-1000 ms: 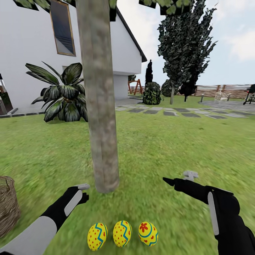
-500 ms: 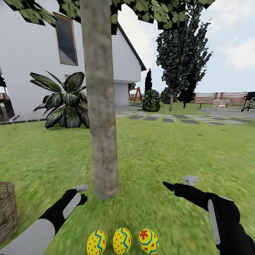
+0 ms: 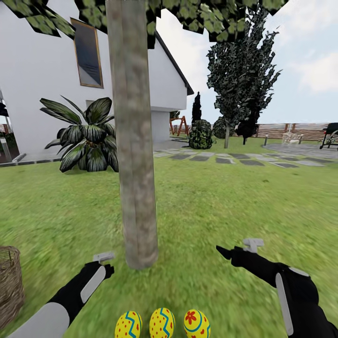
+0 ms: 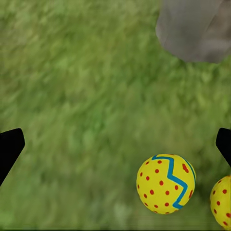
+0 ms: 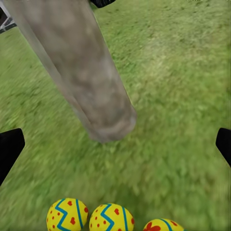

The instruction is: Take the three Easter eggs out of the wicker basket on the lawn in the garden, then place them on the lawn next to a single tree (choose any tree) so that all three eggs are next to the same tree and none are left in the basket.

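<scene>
We find the three Easter eggs (image 3: 162, 324) lying in a row on the lawn (image 3: 225, 202), just in front of the foot of the tree (image 3: 135, 141) and close beside one another, none inside the wicker basket (image 3: 9, 286). That basket stands on the grass well to the left of the trunk, and what we see of its inside holds no egg. The left gripper (image 3: 104, 263) hangs over the grass just left of the trunk base, and the right gripper (image 3: 237, 249) hangs to the right of it, farther from the trunk. In both wrist views the dark fingertips (image 4: 9, 147) sit at opposite edges with open grass between them, so we record both sets of jaws as spread wide and holding nothing. Beyond the tree we note a white house (image 3: 42, 70), a broad-leaved bush (image 3: 87, 136) and grey stepping stones (image 3: 234, 158).
</scene>
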Tool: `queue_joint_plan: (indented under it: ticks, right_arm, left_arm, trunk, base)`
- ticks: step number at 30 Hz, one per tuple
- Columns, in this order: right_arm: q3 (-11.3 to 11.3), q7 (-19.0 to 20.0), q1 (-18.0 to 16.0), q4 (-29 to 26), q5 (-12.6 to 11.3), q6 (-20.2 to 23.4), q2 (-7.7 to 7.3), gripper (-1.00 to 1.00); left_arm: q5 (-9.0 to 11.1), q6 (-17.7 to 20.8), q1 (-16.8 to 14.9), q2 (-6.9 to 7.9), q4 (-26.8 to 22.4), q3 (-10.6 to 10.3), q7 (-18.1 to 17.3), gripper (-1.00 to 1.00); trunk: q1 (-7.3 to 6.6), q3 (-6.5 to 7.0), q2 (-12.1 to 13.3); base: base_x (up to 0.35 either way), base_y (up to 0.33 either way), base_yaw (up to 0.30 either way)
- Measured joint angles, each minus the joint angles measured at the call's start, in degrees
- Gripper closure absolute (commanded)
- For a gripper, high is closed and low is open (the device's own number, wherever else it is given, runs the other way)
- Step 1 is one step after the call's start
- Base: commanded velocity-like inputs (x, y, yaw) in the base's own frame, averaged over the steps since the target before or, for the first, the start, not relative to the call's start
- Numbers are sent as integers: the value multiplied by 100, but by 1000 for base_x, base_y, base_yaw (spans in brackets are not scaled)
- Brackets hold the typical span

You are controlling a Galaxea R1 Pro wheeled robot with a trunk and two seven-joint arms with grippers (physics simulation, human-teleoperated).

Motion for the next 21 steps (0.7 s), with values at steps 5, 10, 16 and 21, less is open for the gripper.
queue_joint_plan:
  ticks: [5, 10, 16, 21]
  right_arm:
    - [-1, 5, 62, 6, 6, -55, -10, -100]
    - [-2, 5, 98, 7, 13, -66, -16, -100]
    - [-3, 0, 109, 7, 8, -69, -24, -100]
    - [2, 0, 111, 7, 7, -69, -26, -100]
  left_arm:
    - [2, -143, 192, 1, -14, 1, -3, -100]
    - [11, -284, 249, -2, -13, -5, 3, -100]
    - [14, -345, 357, -7, -1, -8, 1, -100]
    - [14, -440, 385, -8, 10, -13, 5, -100]
  trunk:
    - [-110, 90, 201]
    - [-220, 180, 401]
    - [-352, 287, 642]
    - [-461, 377, 842]
  base:
    - [0, 0, 0]
    - [0, 0, 0]
    - [0, 0, 0]
    - [0, 0, 0]
